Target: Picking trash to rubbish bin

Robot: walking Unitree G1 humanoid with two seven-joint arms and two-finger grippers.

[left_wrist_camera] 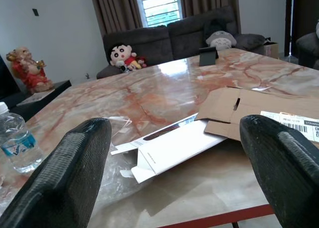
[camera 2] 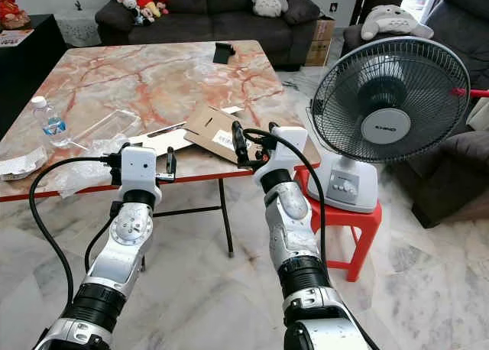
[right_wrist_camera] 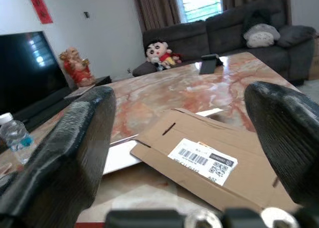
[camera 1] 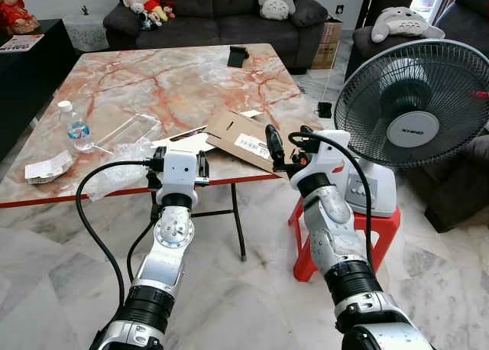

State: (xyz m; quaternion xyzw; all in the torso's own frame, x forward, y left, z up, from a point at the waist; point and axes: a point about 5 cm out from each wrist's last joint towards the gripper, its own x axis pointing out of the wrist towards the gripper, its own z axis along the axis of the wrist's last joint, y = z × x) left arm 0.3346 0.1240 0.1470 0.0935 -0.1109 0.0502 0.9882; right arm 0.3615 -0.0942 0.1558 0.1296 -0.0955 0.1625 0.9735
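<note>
In the head camera's left eye view, a clear plastic water bottle with a blue label [camera 1: 75, 126] stood upright near the left edge of the square marble-patterned table with a red rim [camera 1: 164, 79]; its contents could not be made out. A clear plastic tray [camera 1: 128, 131] lay empty just beside it. A flattened brown cardboard box with a barcode label [camera 1: 243, 140] lay at the near edge, overlapping a flat white carton [camera 1: 183, 142], and crumpled white paper [camera 1: 47, 166] sat at the left corner. The left gripper [camera 1: 179, 166] and right gripper [camera 1: 289, 145] both hovered at that near edge, holding nothing. A grey table fan [camera 1: 412, 105] on a red plastic stool [camera 1: 348, 228] crowded the right side; open marble floor lay below the arms.

In the left wrist view, the left gripper's fingers [left_wrist_camera: 65, 173] were spread wide, the white carton between them ahead.

In the right wrist view, the right gripper's fingers [right_wrist_camera: 70, 153] were likewise wide apart, framing the brown cardboard, creased and slotted.
</note>
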